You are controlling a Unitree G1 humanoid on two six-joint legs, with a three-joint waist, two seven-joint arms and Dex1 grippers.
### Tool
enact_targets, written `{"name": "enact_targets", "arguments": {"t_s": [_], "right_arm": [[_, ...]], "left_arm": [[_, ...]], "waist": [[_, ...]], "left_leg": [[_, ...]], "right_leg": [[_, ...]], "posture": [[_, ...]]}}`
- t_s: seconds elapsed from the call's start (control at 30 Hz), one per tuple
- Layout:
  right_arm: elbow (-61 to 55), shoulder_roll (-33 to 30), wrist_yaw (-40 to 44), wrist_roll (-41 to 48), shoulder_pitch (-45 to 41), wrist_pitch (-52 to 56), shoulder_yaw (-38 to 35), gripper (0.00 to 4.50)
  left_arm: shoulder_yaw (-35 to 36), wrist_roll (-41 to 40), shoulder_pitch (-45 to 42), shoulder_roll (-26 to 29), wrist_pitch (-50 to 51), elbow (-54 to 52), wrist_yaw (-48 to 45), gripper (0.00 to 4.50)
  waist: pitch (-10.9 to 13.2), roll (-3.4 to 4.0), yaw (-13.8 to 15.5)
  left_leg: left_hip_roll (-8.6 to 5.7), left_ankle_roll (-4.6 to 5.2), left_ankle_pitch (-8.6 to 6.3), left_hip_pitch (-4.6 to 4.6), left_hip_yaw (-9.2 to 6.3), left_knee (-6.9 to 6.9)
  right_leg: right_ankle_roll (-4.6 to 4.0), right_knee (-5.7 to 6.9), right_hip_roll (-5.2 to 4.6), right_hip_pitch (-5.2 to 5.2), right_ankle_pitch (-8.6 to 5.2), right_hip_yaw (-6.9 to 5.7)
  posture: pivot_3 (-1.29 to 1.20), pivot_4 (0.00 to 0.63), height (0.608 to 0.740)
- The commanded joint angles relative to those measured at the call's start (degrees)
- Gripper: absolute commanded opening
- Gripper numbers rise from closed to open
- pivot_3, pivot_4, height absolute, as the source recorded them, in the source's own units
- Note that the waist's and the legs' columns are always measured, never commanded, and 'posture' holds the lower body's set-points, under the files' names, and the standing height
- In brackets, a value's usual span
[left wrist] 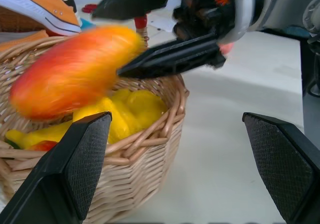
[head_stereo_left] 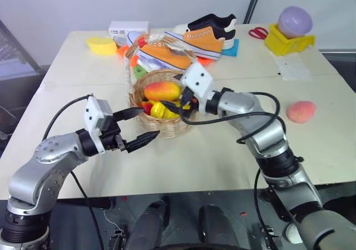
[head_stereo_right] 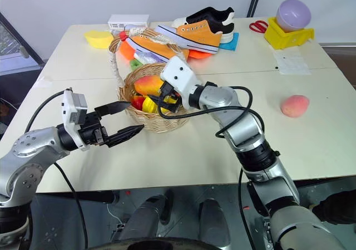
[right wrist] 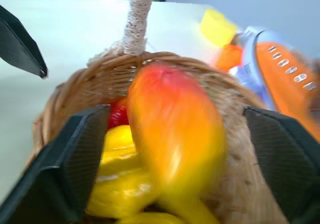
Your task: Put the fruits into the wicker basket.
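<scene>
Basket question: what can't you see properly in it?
- Basket bottom: hidden under the mango and bananas, head views.
- Red piece: mostly covered by the mango; can't tell what it is.
- Mango: blurred in both wrist views.

Red-orange-yellow mango (head_stereo_left: 162,90), tan basket (head_stereo_left: 167,128), pink-orange peach (head_stereo_left: 301,111).

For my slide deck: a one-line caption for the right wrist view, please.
Open right pincer over the basket, mango between its fingers atop yellow bananas.
</scene>
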Motion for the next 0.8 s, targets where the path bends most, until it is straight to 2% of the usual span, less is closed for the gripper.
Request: {"name": "enact_targets", "arguments": {"t_s": [0.03, 0.17, 0.3, 0.4, 0.6, 0.8], "right_arm": [[-14.1, -5.4, 5.5, 7.3, 6.2, 0.6, -8.0, 4.46], [-20.8, -10.8, 6.3, 19.5, 16.5, 9.0, -25.1, 4.46], [-14.2, -15.3, 3.3, 17.8, 25.6, 9.2, -39.4, 4.46], [-6.3, -17.4, 0.8, 13.3, 31.5, 5.8, -45.2, 4.46], [9.3, -17.1, -9.0, 3.7, 33.1, -4.1, -46.4, 4.46], [20.9, -16.8, -10.3, 1.8, 28.9, -9.2, -42.9, 4.46]], "left_arm": [[-2.0, -1.2, -3.0, -1.2, 0.3, -1.9, 0.3, 4.50], [-5.0, -1.3, -5.9, -3.1, 0.8, -1.8, 0.3, 4.50], [-7.8, -1.1, -8.8, -4.8, 0.7, -0.8, -0.4, 4.50], [-10.4, -0.2, -10.8, -6.0, 0.4, -0.2, -1.2, 4.50], [-13.9, 1.3, -13.8, -9.1, -0.1, 0.8, -0.9, 4.50], [-15.4, 2.5, -14.8, -9.9, 0.1, 0.0, -1.0, 4.50]], "waist": [[0.0, -0.02, 0.5], [0.0, -0.05, 1.0], [0.0, -0.06, 1.2], [0.0, -0.06, 1.2], [0.0, -0.02, 0.8], [0.0, -0.02, 0.7]], "left_leg": [[0.00, 0.00, 0.00, -0.02, 0.00, 0.02], [0.01, 0.03, -0.02, -0.05, 0.01, 0.11], [0.06, 0.03, -0.03, -0.01, 0.07, 0.25], [0.07, 0.05, -0.04, 0.00, 0.10, 0.29], [0.11, 0.17, 0.03, 0.00, 0.25, 0.33], [0.14, 0.22, 0.07, 0.05, 0.27, 0.39]], "right_leg": [[0.00, 0.00, -0.01, 0.02, 0.00, 0.00], [-0.06, -0.06, -0.06, 0.10, -0.04, 0.00], [-0.14, -0.06, -0.04, 0.42, -0.08, 0.01], [-0.15, -0.18, -0.04, 0.55, -0.09, -0.02], [-0.13, -0.19, -0.02, 0.54, -0.07, -0.01], [-0.12, -0.19, 0.04, 0.62, -0.07, -0.01]], "posture": [[0.00, 0.150, 0.740], [0.00, 0.150, 0.740], [0.00, 0.150, 0.740], [0.00, 0.150, 0.740], [0.00, 0.150, 0.740], [0.00, 0.150, 0.740]]}}
